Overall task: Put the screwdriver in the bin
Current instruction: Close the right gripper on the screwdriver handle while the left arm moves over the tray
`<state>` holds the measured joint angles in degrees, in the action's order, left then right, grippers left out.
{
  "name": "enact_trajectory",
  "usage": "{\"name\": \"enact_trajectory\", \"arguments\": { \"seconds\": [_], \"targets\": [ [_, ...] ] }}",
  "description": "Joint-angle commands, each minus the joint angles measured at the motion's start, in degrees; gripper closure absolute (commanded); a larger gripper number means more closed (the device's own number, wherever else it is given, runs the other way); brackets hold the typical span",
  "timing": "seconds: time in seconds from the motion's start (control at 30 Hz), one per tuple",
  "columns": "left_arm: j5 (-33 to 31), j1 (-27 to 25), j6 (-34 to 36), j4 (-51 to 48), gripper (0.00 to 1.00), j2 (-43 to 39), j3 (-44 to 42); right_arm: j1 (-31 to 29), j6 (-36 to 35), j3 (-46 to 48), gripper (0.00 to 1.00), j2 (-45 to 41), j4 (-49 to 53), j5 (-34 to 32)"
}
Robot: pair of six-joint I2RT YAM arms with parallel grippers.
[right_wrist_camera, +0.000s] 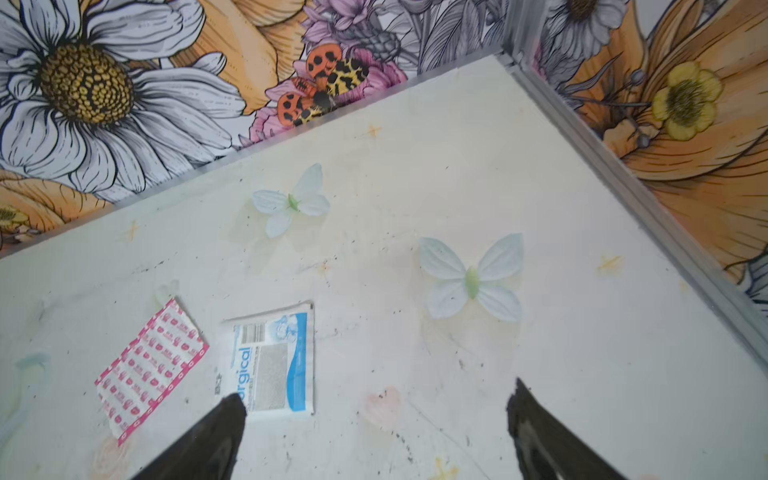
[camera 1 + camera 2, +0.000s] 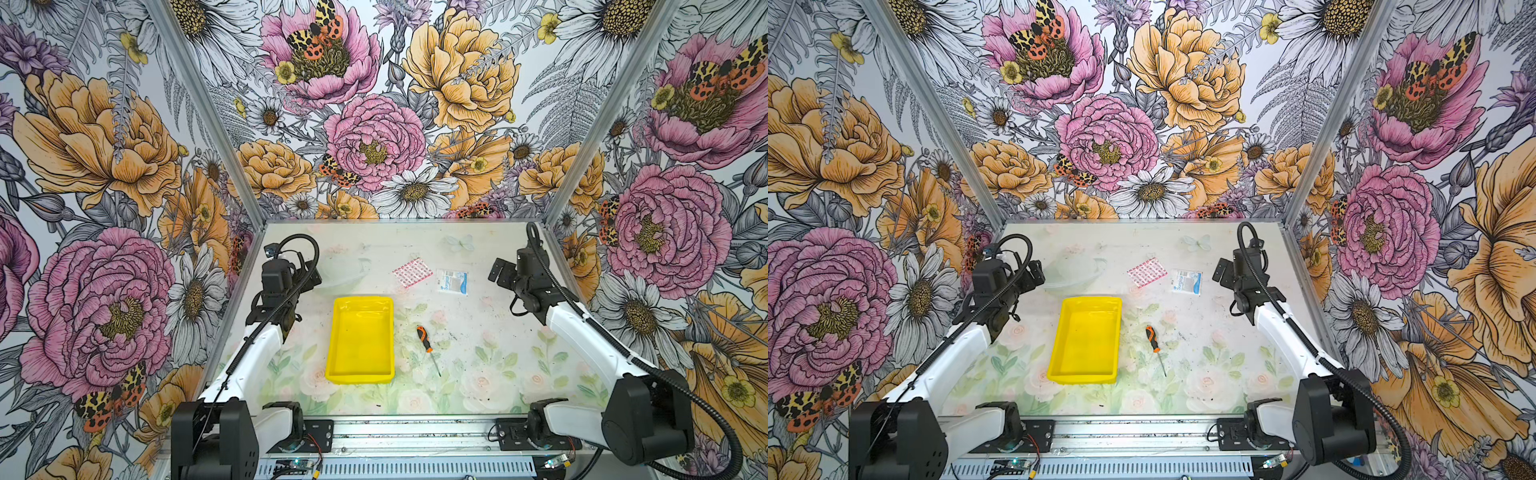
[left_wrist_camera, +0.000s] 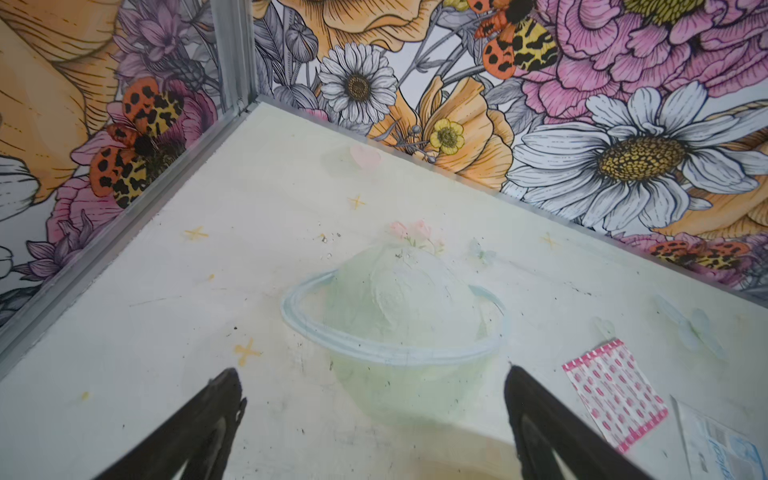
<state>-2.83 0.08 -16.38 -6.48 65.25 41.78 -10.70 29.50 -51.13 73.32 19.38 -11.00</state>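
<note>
Plainly nothing is done yet: the screwdriver [image 2: 424,338] lies on the table [image 2: 478,332] just right of the empty bin [image 2: 359,376], mid-frame in both top views, apart from it. Left gripper [image 3: 372,386] and right gripper [image 1: 376,399] hang spread and empty.

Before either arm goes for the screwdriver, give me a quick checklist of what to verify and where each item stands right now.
1. Small orange-and-black-handled screwdriver lying free on the table, apart from the bin: ok.
2. Shallow yellow plastic bin upright and empty: ok.
3. Right gripper open, fingers empty: ok.
4. Left gripper open, fingers empty: ok.
5. Right gripper above the screwdriver: not ok; it hangs near the white-and-blue packet at the far side.
</note>
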Motion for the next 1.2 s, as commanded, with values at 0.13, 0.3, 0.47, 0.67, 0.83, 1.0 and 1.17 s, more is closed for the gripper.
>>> {"name": "enact_trajectory", "arguments": {
  "seconds": [0.13, 0.3, 0.47, 0.67, 0.83, 1.0, 1.17],
  "targets": [
    [12.54, -3.99, 1.37, -14.02, 0.01, -3.58, 2.24, -10.69, 5.64, -3.1, 0.0, 3.01, 12.0, 4.63],
    [15.71, -8.85, 0.6, -16.53, 0.01, -5.37, 2.04, -16.53, 7.11, -4.79, 0.04, 7.28, 13.45, 10.46],
    [13.75, -17.46, 1.89, -17.45, 0.01, -6.32, 1.55, -22.57, 6.23, -8.21, 0.03, 12.24, 15.02, 10.96],
    [13.98, -26.11, 5.41, -19.74, 0.01, -7.61, 2.3, -25.63, 4.65, -12.32, 0.03, 17.64, 16.28, 12.97],
    [14.23, -28.09, 5.17, -20.59, 0.01, -10.86, 0.92, -28.0, 3.78, -14.24, 0.04, 22.14, 17.62, 14.38],
    [11.43, -29.52, 6.62, -20.77, 0.01, -13.72, 0.14, -30.41, 2.6, -15.16, 0.05, 25.74, 18.79, 16.35],
    [11.6, -30.0, 6.71, -20.75, 0.01, -13.85, 0.04, -31.14, 2.23, -14.87, 0.06, 27.93, 18.88, 17.81]
  ]
}}
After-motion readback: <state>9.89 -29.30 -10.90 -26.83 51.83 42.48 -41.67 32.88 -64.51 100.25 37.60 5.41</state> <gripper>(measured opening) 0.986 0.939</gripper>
